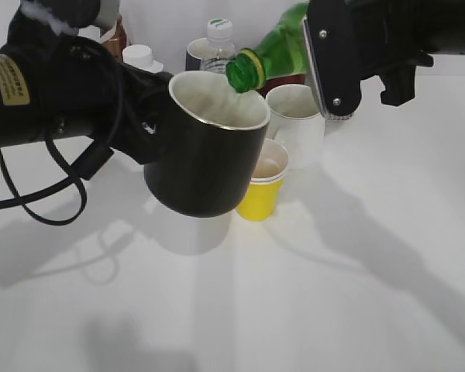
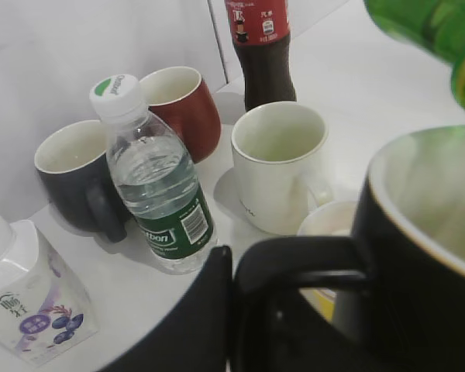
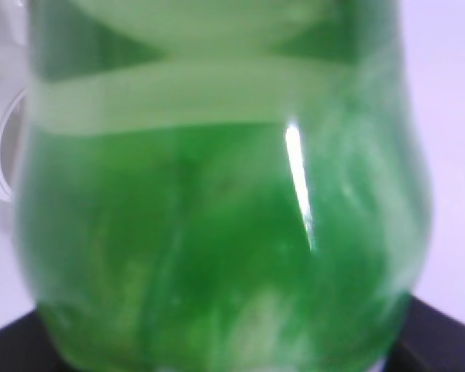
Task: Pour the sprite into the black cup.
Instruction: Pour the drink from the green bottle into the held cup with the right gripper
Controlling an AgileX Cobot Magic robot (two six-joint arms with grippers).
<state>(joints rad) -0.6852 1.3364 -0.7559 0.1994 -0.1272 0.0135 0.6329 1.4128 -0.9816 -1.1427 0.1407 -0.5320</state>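
Note:
My left gripper point(image 1: 151, 136) is shut on the handle of the black cup point(image 1: 209, 151) and holds it up off the table, tilted a little. In the left wrist view the cup point(image 2: 418, 256) fills the right side and its handle point(image 2: 302, 260) sits between the jaws point(image 2: 232, 310). My right gripper point(image 1: 329, 66) is shut on the sprite point(image 1: 275, 54), a green bottle tipped with its open mouth over the cup's rim. The sprite fills the right wrist view point(image 3: 217, 232) and shows at the top right of the left wrist view point(image 2: 442, 39).
On the white table stand a yellow paper cup point(image 1: 265, 186), a white mug point(image 1: 298, 124), a clear water bottle point(image 2: 159, 186), a dark mug point(image 2: 74, 174), a dark red mug point(image 2: 182, 101), a cola bottle point(image 2: 263, 46) and a small milk carton point(image 2: 27, 294).

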